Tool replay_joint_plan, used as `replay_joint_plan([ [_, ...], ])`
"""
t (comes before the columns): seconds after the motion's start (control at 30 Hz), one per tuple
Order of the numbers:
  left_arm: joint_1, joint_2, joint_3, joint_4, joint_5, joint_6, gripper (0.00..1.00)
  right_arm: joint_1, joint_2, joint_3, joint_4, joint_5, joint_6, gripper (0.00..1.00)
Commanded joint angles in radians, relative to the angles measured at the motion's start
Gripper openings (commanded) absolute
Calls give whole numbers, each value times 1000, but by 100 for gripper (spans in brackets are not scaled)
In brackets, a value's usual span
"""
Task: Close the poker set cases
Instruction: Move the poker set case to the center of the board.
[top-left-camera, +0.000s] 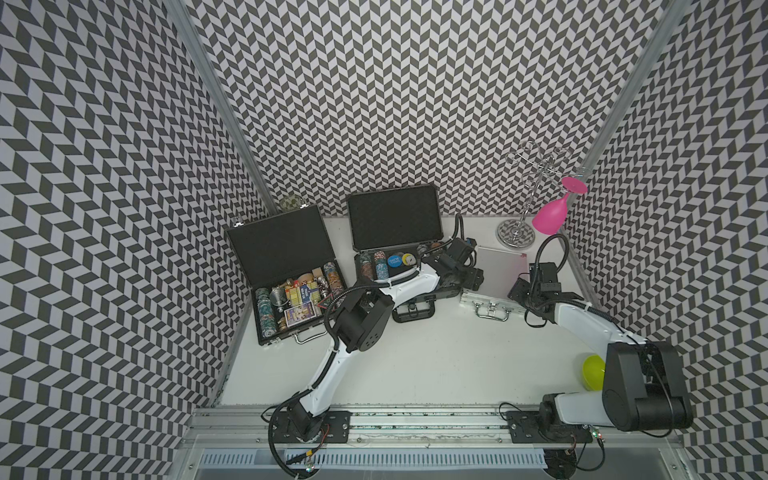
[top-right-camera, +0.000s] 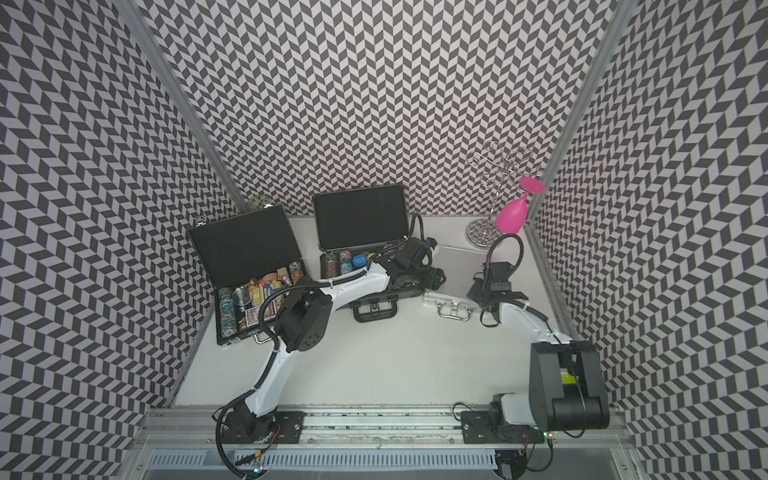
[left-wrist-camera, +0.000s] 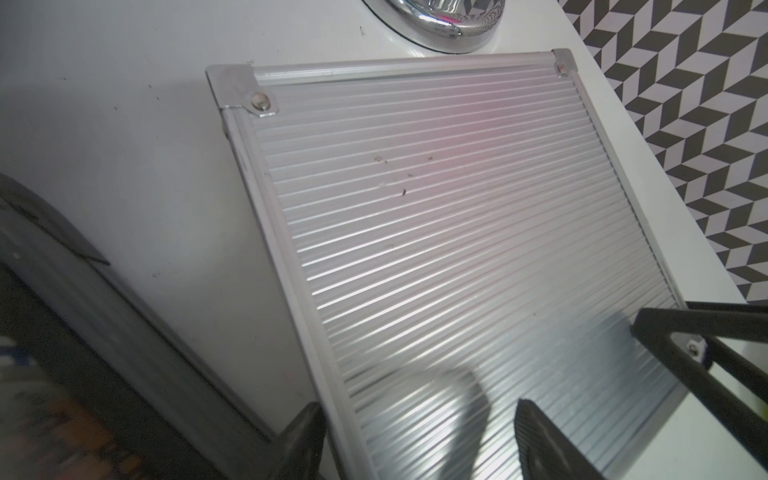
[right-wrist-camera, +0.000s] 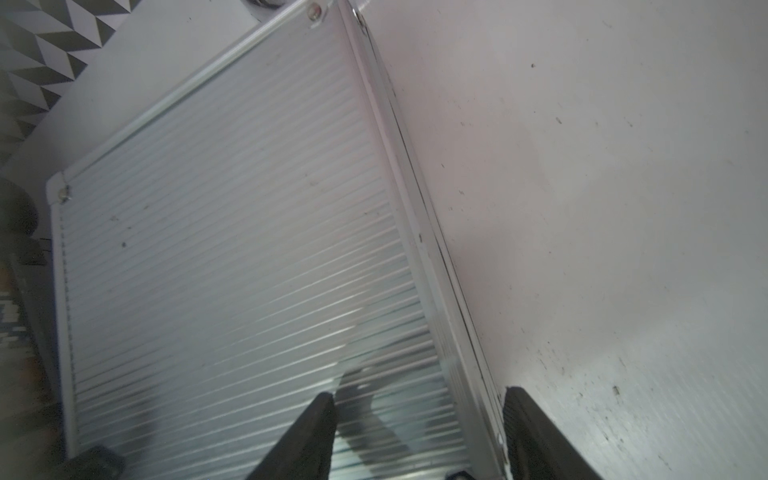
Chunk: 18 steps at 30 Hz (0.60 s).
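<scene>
now the left gripper (left-wrist-camera: 417, 407) and right gripper (right-wrist-camera: 419, 394) hang, jaws apart, astride opposite edges of the shut silver case (top-left-camera: 498, 270), beside the open dark grey case (top-left-camera: 395, 218).

A: What closes the place in?
B: Three tall panels (top-left-camera: 415, 83) in a black-and-white chevron print, joined at the back corners by aluminium posts (top-left-camera: 216, 99).
A: And the ground?
B: A white tabletop (top-left-camera: 436, 365), faintly speckled, evenly lit, with soft shadows. Ahead of the right gripper (right-wrist-camera: 419, 397), in the far corner, a chrome rack (top-left-camera: 515, 235) stands with a pink glass (top-left-camera: 550, 214) hanging bowl-down and tilted. Well behind that gripper, along the near edge, runs an aluminium rail (top-left-camera: 415, 415) — then a slotted vent strip (top-left-camera: 374, 459).
</scene>
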Motion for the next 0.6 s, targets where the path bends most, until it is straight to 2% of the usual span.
replay_joint_plan([
  [0.0,-11,20,34,-29,88,36,71,-2,-3,-45,-24,1,-6,59],
  [0.13,-18,18,40,-49,121,59,65,-2,-21,-78,-13,-39,-10,51],
  [0.33,-54,-8,30,-92,130,112,62,-2,-87,-124,-35,-70,-8,50],
  [0.57,-85,-76,-85,-74,94,117,62,-3,-169,-194,-70,-99,9,50],
])
